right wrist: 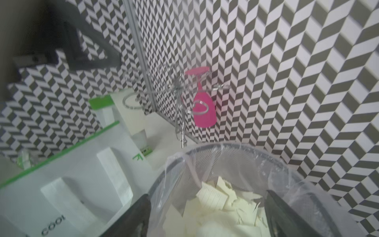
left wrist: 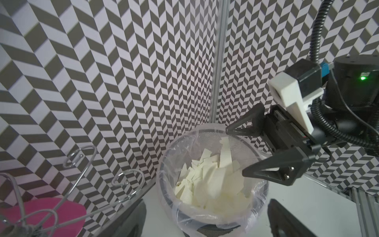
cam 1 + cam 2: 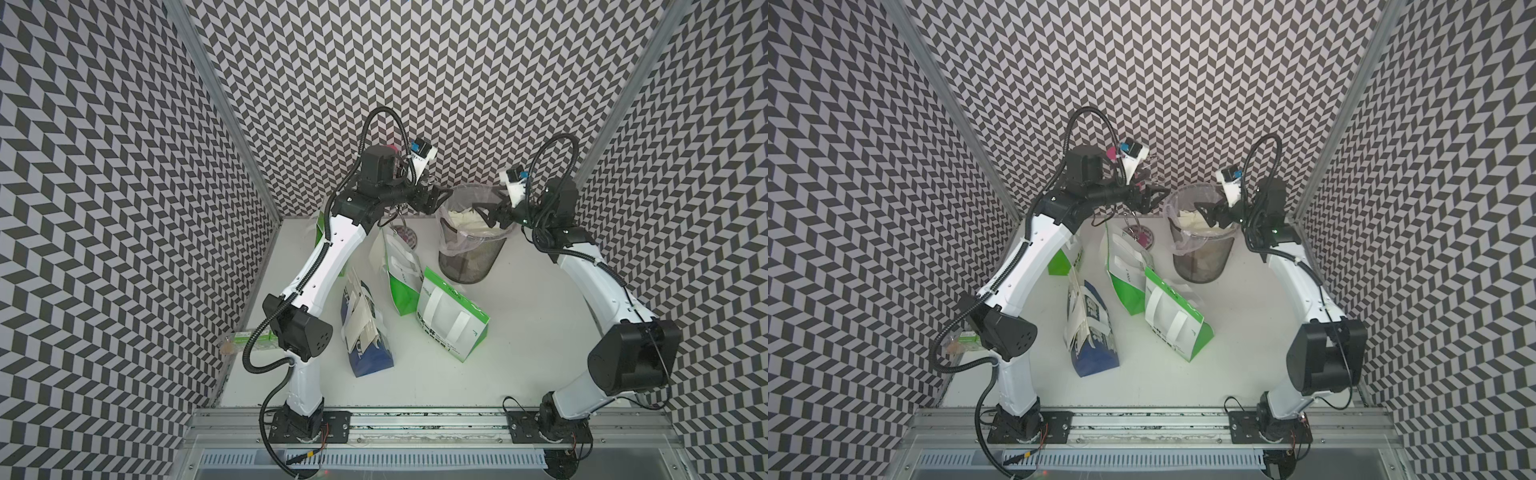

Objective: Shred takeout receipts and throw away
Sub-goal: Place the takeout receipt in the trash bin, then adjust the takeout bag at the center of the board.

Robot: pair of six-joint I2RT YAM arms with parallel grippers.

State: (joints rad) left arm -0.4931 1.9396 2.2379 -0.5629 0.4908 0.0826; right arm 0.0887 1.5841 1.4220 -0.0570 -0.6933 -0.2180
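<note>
Many torn pieces of the takeout receipts (image 2: 209,184) lie heaped inside the lined mesh bin (image 3: 469,262), cream scraps lying in the clear liner well below the rim; none hangs over the edge.

The right gripper (image 2: 234,150) hovers above the pile, reaching in from the bin's 3 o'clock side, its jaws spread wide with nothing between them. That placement lets paper fall straight into the liner, so the drop looks finished.

The left gripper (image 3: 440,199) sits just outside the rim at the bin's 9 o'clock, also spread and empty, probably because both arms tore over the bin to catch the scraps.

Toward the bin's 7 o'clock the green-and-white bags (image 3: 453,320) lie tipped on the table, with the blue-and-cream bag (image 3: 365,332) beyond them at 8 o'clock. Cream paper shows in its mouth; whether that is another receipt or only lining I cannot tell. If it is, more shredding remains.

A wire rack (image 2: 82,162) holding a pink glass (image 1: 203,106) stands at the bin's 10 o'clock, close to the left arm's path.
</note>
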